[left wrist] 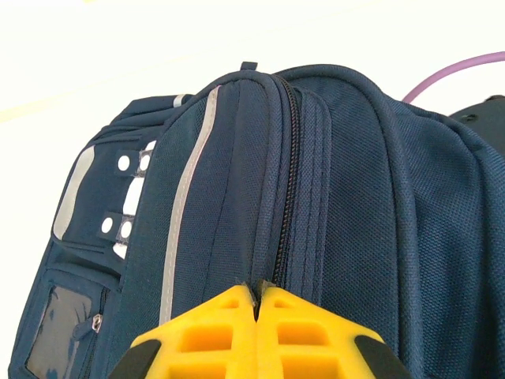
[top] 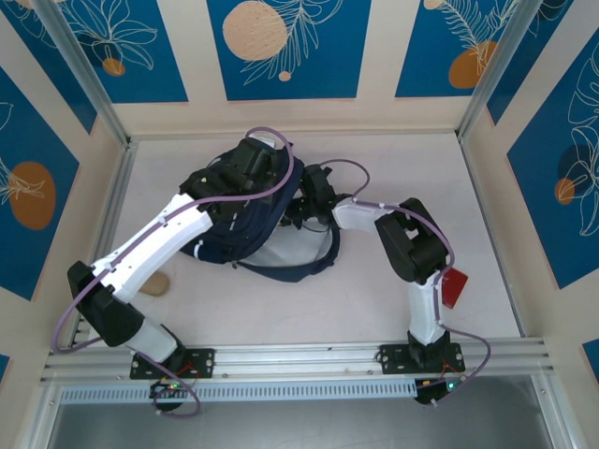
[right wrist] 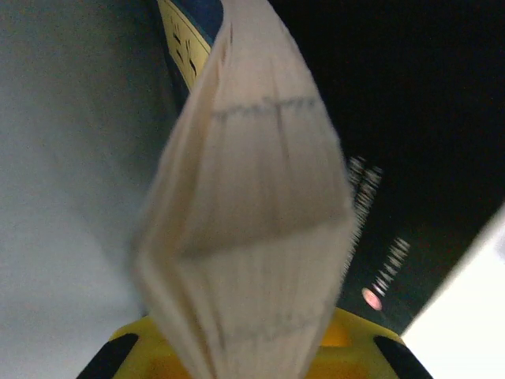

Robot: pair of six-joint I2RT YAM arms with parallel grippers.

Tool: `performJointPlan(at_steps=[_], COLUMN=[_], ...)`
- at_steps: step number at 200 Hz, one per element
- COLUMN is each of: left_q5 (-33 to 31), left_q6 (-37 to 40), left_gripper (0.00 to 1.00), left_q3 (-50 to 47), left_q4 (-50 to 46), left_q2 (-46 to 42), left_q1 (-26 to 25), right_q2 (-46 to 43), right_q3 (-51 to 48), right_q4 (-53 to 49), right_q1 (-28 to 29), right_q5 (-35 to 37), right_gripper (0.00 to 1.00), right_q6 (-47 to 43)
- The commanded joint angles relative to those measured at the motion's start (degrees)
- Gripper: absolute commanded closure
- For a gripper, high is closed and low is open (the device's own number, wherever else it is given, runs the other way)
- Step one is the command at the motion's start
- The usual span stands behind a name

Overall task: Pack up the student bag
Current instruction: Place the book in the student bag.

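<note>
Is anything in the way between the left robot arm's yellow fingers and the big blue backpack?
No, nothing visible stands between them. The left gripper, its yellow fingers pressed together, sits right against the large dark navy fabric backpack, at the seam beside its zipper.

Bare desk (top: 309, 313) at near centre and far right. Blocked at far centre-left by the student bag (top: 239, 234).
</note>
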Motion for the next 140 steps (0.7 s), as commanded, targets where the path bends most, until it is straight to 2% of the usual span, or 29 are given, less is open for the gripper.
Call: performJointPlan(at_steps=[1, 21, 43, 64, 92, 108, 140], left_q5=[-0.29, 0.1, 0.24, 0.84, 2.37, 3.8, 8.67], left_q6=[-1.98, -2.53, -2.93, -3.39, -3.16, -2.79, -2.49], left_gripper=[1.0, 1.0, 1.0, 1.0, 1.0, 1.0, 1.0], left_q3=[1.4, 1.13, 0.98, 0.95, 0.69, 0.49, -1.24], left_q4=[5.37, 5.36, 5.36, 4.95, 5.18, 5.21, 7.17], left_q2=[-3.42, -3.5, -3.5, -3.5, -3.53, -2.92, 0.09], left_q1=[0.89, 1.18, 1.54, 1.84, 2.22, 2.32, 2.61], right_q2=[1.79, 2.64, 0.66, -3.99, -11.79, -16.69, -26.97], right_q3=[2.48, 3.39, -0.13, -5.19, -11.9, -16.51, -27.04], right_q4=[0.82, 0.64, 2.16, 1.7, -2.79, -7.23, -13.26], right_q1=[0.61, 0.8, 0.24, -1.48, -3.64, -4.83, -9.16], right_q5=[-0.01, -1.18, -1.48, -0.93, -1.29, 0.91, 6.14], right_gripper=[0.83, 0.76, 0.59, 0.45, 0.31, 0.27, 0.27], right_q6=[2.21, 2.75, 2.92, 2.3, -0.49, -2.8, -4.98])
